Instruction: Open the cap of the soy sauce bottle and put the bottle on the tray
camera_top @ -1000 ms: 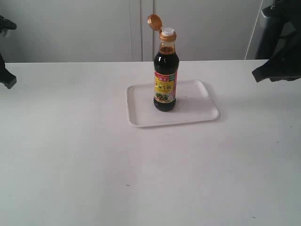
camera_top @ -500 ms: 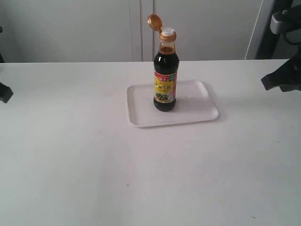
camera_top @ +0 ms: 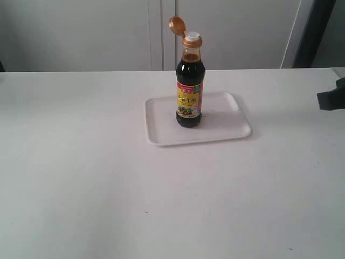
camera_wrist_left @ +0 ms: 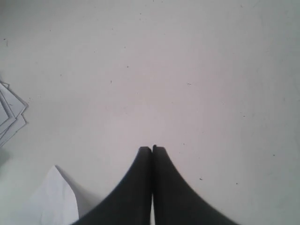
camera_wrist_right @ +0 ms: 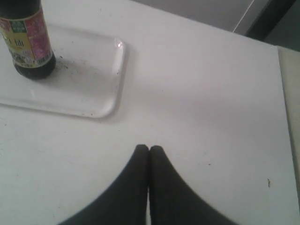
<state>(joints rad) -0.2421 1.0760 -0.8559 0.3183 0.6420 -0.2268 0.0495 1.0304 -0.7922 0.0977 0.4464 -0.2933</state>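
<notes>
Soy sauce bottle (camera_top: 189, 86) is standing upright on the tray (camera_top: 226, 129), toward the tray's middle, and its cap (camera_top: 177, 24) is hanging flipped open to one side on its hinge, leaving the white spout (camera_top: 192, 36) bare at the top. The tray is lying flat on the white counter (camera_top: 81, 178).

The right gripper (camera_wrist_right: 149, 149) is hovering well away from the tray, off to its right, its two dark fingers pressed together at the tips, clenched on nothing and touching neither tray nor bottle. In the wide view only a dark bit of it is showing at the far right edge (camera_top: 331, 100), well apart from the tray.

The left gripper (camera_wrist_left: 152, 149) is likewise closed tight and empty, hanging over plain counter with some white paper sheets (camera_wrist_left: 9, 115) lying off to one side; the wide view is not showing it at all.

Compared with a second ago, both arms have been pulling back: the left one has slipped out of the wide view entirely and the right one has retreated to the frame's edge. Bottle, cap and tray are sitting just as they were.
</notes>
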